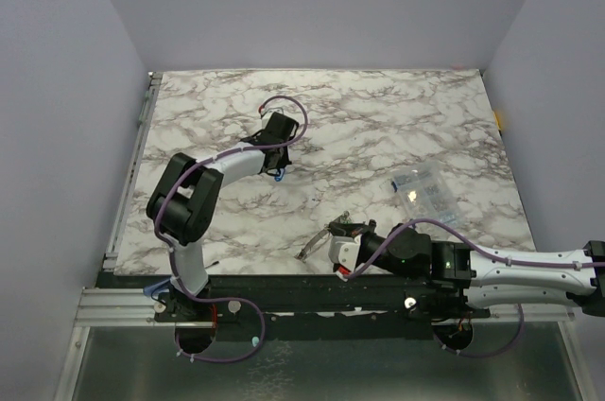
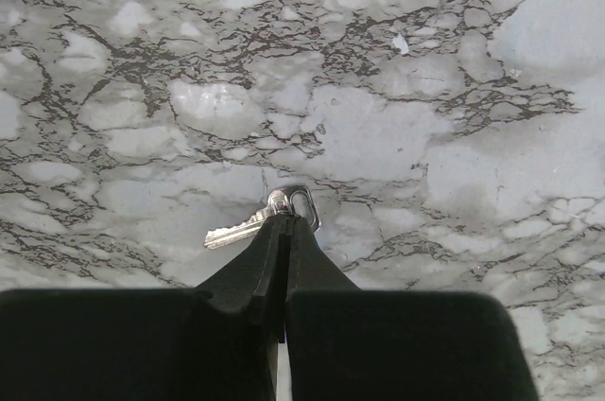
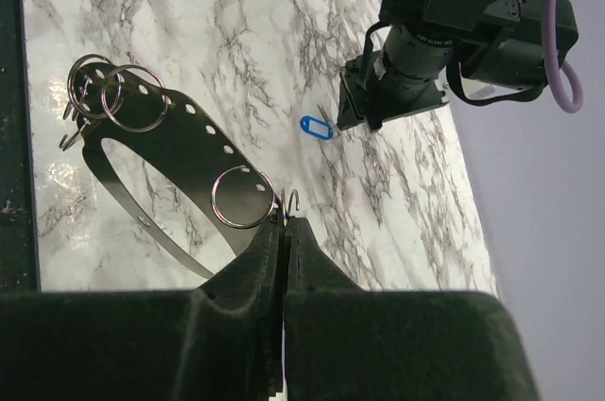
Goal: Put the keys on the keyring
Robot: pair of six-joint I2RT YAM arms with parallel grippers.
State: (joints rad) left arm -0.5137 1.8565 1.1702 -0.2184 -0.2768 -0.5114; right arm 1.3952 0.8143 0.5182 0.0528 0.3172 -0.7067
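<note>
On the table [image 1: 378, 117], left of centre and well back from the front edge: left claw [image 2: 286, 223], with a key [image 2: 236, 231] lying at its tip, and a tag [image 3: 317, 127] just beside. Near the front edge, about centre: right claw [image 3: 286, 223], pinching the keyring [image 3: 184, 141], hoop stretching off to its left. Behind and right of that claw: box [image 1: 423, 188], apart from both.

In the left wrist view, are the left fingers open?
No, the left fingers are pressed together on the head of the silver key.
</note>
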